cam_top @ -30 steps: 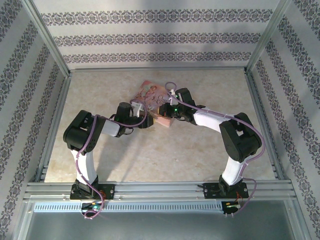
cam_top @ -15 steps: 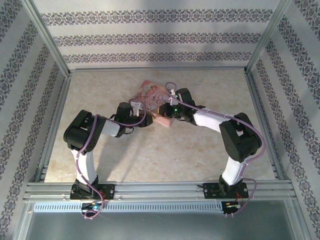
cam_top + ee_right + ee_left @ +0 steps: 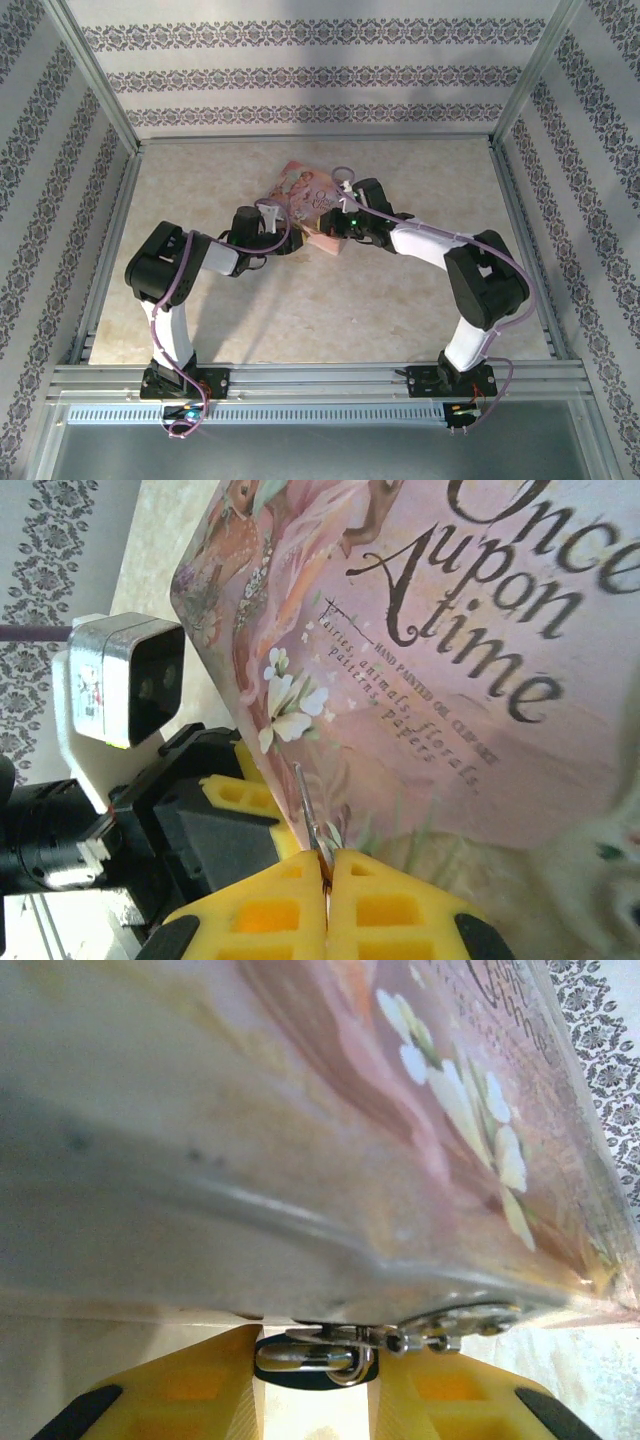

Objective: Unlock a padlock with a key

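**Key held and padlock being gripped, meeting at the tin's edge**

Nearest, the left gripper [image 3: 315, 1338]: its yellow fingers are closing on the small silvery-shackled, dark-teal padlock [image 3: 300, 1360].
Just right and slightly farther, the right gripper [image 3: 327, 865]: pinched tight on the thin metal key [image 3: 308, 815], with the blade's long axis pointing left toward the padlock.
Behind both, the flat pink illustrated tin [image 3: 450, 680].

Pink tin [image 3: 330, 600] lid, large dark script "Once upon A time", smaller lines beneath, "fairies, animals, florals, patterns, papers"
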